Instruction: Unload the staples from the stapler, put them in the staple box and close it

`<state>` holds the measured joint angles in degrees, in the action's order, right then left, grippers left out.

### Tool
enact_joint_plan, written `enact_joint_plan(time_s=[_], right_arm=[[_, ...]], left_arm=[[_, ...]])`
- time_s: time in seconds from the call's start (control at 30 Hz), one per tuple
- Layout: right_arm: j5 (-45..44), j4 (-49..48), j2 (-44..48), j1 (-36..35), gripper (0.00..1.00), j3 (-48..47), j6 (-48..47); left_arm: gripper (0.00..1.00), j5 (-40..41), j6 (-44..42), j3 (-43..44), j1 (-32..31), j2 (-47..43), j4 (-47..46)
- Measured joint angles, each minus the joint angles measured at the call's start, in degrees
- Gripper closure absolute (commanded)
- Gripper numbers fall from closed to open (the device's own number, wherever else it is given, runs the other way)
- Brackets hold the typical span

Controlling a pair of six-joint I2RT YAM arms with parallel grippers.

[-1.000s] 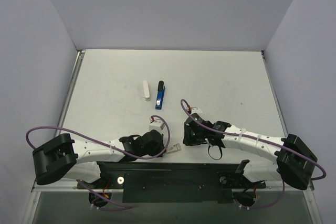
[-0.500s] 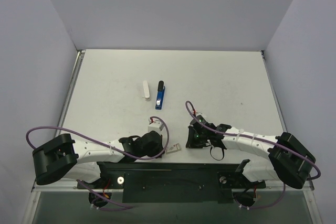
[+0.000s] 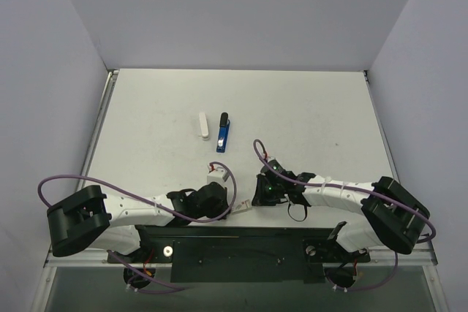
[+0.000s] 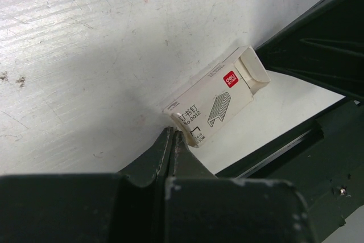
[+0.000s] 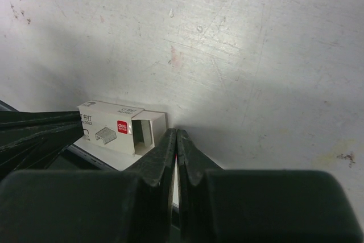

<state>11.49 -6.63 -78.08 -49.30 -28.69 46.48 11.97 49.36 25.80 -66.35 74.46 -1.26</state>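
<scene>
**Item record: 2-arm bench, stapler and staples**

1. The stapler (image 3: 223, 134): a slim blue body with a black far end is seen lying flat near the middle of the table (image 3: 314, 115). It points roughly away from the arm bases and is touched by neither arm.

2. The staples (image 3: 204, 126): a pale white stick is seen lying flat on the table, just beside the stapler on its left. It runs almost parallel to the stapler and is apart from it. It is shorter than the stapler.

3. Staple box (image 4: 219, 103): a small cream carton is printed with a red logo and a drawing of staples. It is placed at the near edge of the table, between the 2 grippers. Its inner tray is slid partly out at 1 end.

4. Left gripper (image 4: 173, 140): the jaws are pressed fully together and nothing is gripped. The fingertips are set at a corner of the staple box; whether contact is made cannot be told.

5. Right gripper (image 5: 176, 136): the jaws are closed tight and nothing is gripped. The fingertips are set just beside the open end of the staple box.

6. Both grippers are recorded well apart from items 1 and 2.
</scene>
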Motion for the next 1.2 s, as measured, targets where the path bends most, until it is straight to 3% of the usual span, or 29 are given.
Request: enact_joint_plan(time_s=[0.83, 0.9, 0.97, 1.2], right_arm=[[-2.5, 0.9, -4.0, -4.7, 1.0, -4.0, 0.1], [-3.6, 2.1, -4.0, -4.3, 0.93, -4.5, -0.2], [-5.2, 4.5, -3.7, -4.2, 0.8, -5.4, -0.6], [-12.0, 13.3, 1.0, -3.9, 0.6, -9.0, -3.1]], left_arm=[[1.0, 0.0, -0.5, 0.8, 0.0, 1.2, -0.6], [1.0, 0.0, -0.9, 1.6, 0.0, 1.8, -0.1], [1.0, 0.0, -1.6, 2.7, 0.0, 2.7, 0.5], [1.0, -0.1, -3.7, 6.8, 0.1, 3.9, 2.8]])
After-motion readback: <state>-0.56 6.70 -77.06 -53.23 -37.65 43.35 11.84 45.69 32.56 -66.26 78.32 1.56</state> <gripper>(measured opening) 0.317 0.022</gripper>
